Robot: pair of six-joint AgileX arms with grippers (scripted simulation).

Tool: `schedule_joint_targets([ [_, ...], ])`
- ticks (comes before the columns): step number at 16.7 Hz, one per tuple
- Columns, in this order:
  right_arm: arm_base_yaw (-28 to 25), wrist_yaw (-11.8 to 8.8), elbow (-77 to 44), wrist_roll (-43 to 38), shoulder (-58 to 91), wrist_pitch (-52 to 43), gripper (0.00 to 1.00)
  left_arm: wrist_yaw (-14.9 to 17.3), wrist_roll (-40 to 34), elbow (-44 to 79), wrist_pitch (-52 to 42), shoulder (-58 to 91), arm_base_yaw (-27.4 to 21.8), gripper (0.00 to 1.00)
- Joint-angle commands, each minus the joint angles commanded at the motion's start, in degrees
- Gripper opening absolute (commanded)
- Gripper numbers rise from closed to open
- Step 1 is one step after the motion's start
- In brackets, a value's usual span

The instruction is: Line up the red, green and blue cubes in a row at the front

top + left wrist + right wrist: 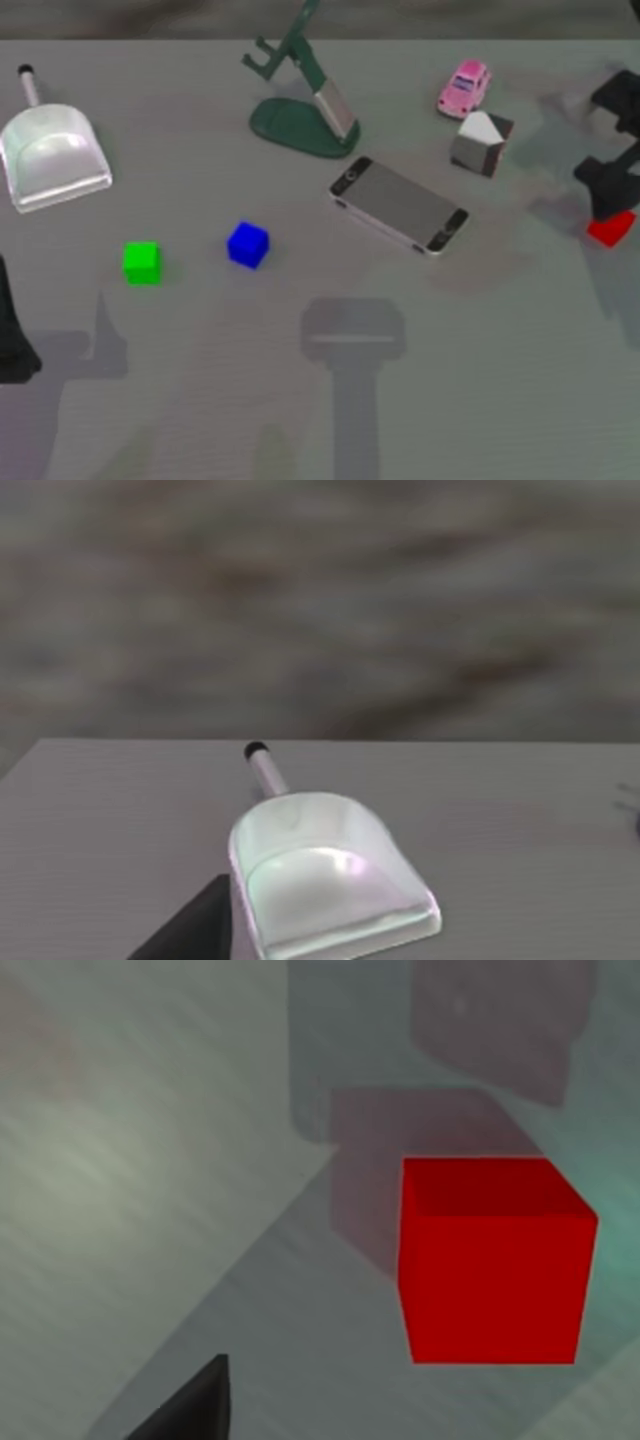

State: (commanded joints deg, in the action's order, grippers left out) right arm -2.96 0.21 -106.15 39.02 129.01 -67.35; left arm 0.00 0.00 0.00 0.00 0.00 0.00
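Partly hidden beneath the right gripper (pixel 612 205), the red cube (pixel 611 229) mostly shows; finger state cannot be told.

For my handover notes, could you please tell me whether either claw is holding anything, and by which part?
It cannot be told: the right claw is over the small matte red cube, its grip hidden. The left arm is parked, holding nothing.

Three small matte cubes of equal size on the grey table (pixel 200 400). Green cube (pixel 142 262): left part of the table, sitting flat. Blue cube (pixel 247 244): near the green cube, to its right, apart from it, turned slightly askew. Red cube (pixel 611 229): far right edge, well apart from the other two, its upper part hidden.
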Motion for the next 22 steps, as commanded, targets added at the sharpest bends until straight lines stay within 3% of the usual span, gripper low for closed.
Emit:
schedule_joint_targets([
  [6,-0.17,0.05,8.51,-0.21,4.42,13.48,1.0,0.0,0.0,0.0,0.0,0.0,0.0,1.0],
  [11,-0.19,0.05,9.45,-0.21,5.05,14.72,1.0,0.0,0.0,0.0,0.0,0.0,0.0,1.0],
  [22,-0.19,0.05,9.45,-0.21,5.05,14.72,0.17,0.0,0.0,0.0,0.0,0.0,0.0,1.0],
])
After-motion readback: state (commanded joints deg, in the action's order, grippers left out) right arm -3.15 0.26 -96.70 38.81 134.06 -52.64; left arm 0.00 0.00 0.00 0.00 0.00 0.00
